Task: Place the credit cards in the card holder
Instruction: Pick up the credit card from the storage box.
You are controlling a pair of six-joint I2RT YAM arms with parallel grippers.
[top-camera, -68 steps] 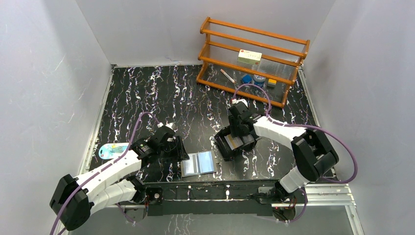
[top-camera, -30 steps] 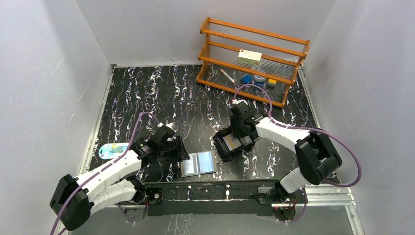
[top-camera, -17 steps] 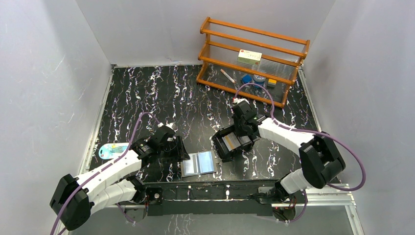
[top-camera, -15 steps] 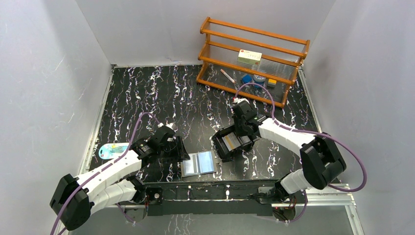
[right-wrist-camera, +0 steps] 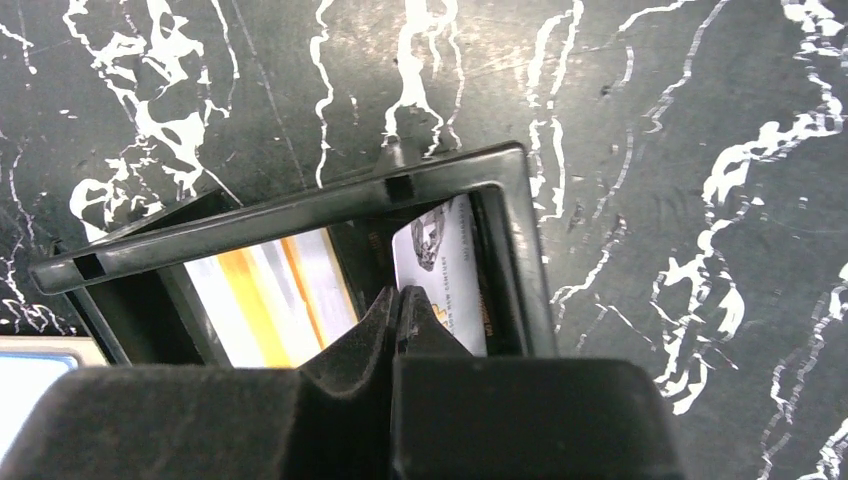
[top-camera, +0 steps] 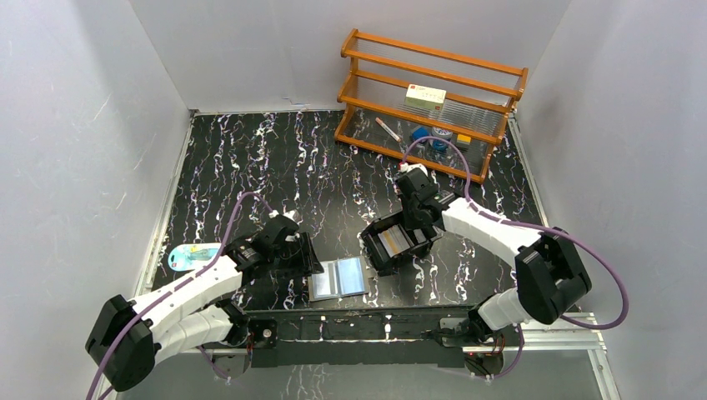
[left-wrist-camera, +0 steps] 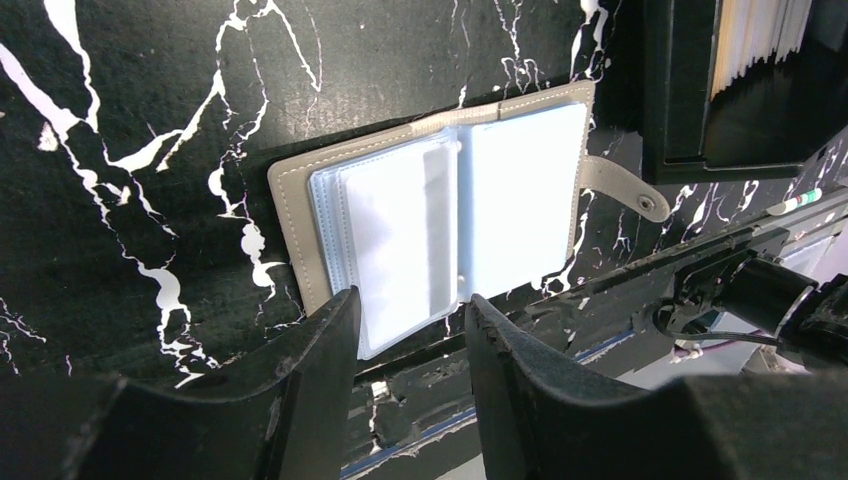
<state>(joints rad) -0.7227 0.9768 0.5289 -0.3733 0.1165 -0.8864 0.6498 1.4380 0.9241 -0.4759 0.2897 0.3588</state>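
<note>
Having closed within the last second, the right gripper [right-wrist-camera: 400,298] is seen pressed shut among the pale plastic credit cards [right-wrist-camera: 445,265] in the black box-like tray [right-wrist-camera: 300,205]; a pinch on one card is judged likely. The grey fold-over card holder [left-wrist-camera: 520,180] is seen lying open near the partly open left gripper [left-wrist-camera: 410,300].

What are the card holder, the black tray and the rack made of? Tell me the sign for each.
The card holder: grey cover looks like matte faux leather or fabric, stitched along the edge; its sleeves look like clear glossy plastic with bluish sheen. The black tray: likely moulded plastic, dull satin walls. The rack: seemingly varnished wood, shiny orange-brown rails.
</note>
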